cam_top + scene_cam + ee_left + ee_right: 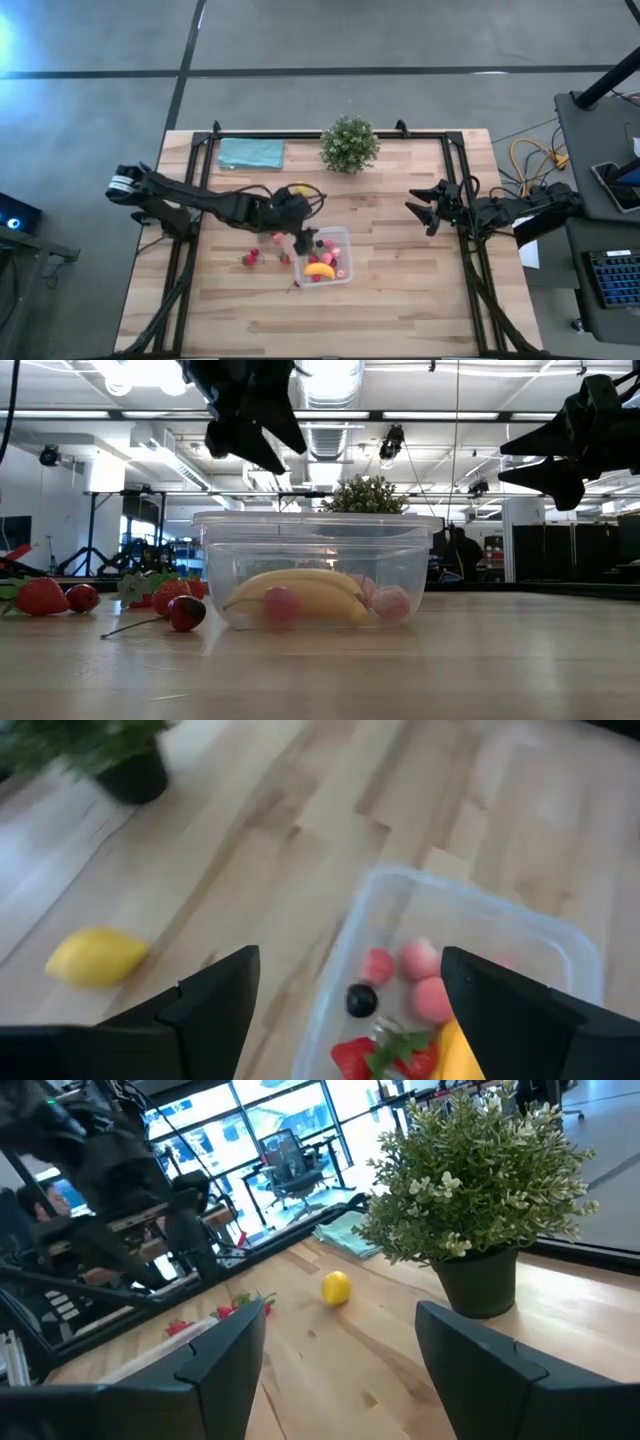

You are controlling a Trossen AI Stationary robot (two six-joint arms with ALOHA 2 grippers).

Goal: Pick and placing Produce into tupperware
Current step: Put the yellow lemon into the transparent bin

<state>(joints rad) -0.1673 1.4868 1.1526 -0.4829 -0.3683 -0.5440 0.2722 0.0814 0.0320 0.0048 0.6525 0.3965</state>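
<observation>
Near bench middle, one clear tupperware [330, 257] holds one banana [320, 269], several pink and red pieces, one dark berry [361, 999]. Loose strawberries [250, 258] just left; one lemon [96, 957] behind. Left gripper [300, 240] above tub's left rim, fingers spread, empty. Right gripper [420, 211] well apart, fingers parted, empty. Bench [400, 300] front bare.

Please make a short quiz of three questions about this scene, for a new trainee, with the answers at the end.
1. True or false: the banana lies inside the tupperware.
2. Where is the lemon? A) in the tupperware B) on the table, outside it C) in the right gripper
3. Fill in: the left gripper hovers with open jaws above the ____.

Key: 1 true; 2 B; 3 tupperware.
</observation>
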